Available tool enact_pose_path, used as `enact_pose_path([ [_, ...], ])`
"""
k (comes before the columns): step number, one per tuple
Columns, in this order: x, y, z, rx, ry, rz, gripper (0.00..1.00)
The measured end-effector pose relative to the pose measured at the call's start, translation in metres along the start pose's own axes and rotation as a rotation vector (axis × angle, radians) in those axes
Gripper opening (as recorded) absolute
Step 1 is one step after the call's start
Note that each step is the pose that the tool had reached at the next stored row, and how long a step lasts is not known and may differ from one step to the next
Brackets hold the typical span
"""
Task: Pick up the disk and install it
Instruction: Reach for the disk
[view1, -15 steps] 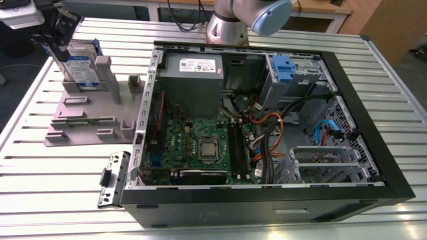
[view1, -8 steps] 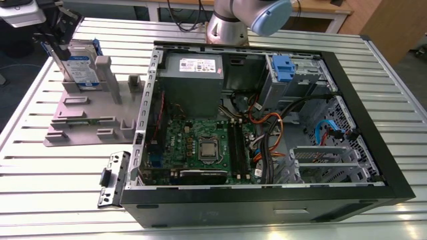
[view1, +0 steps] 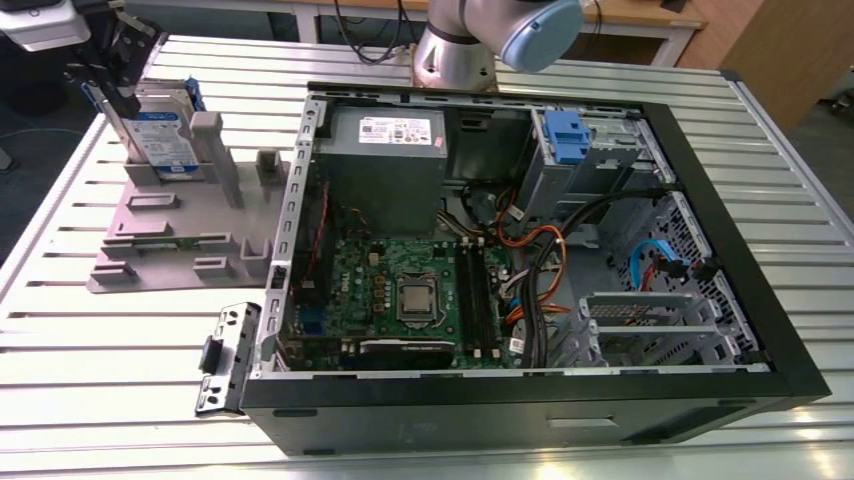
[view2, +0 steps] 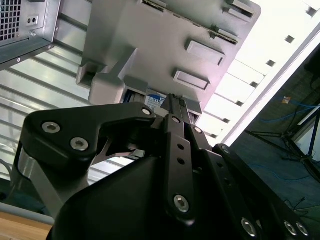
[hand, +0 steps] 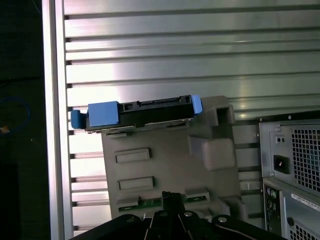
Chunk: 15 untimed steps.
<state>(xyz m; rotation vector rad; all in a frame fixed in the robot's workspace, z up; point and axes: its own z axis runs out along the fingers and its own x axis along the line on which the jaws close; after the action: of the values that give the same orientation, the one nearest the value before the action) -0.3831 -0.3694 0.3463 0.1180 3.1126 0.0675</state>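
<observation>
The fingers (hand: 169, 202) are pressed together w/ nothing between them, near the grey stand (hand: 165, 160) and apart from the disk (hand: 137, 112). The disk stands on its edge in a slot of the stand, on the ribbed tabletop (view1: 80, 340), at the exterior view's left of the open PC case (view1: 747, 300).

Exterior view overhead; both wrist views near stand (hand: 170, 165) (view2: 150, 40)
</observation>
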Motion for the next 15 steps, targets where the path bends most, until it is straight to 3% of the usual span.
enact_pose_path([
  [15,0.0065,0.0008,0.0013,0.0000,0.0000,0.000,0.10],
])
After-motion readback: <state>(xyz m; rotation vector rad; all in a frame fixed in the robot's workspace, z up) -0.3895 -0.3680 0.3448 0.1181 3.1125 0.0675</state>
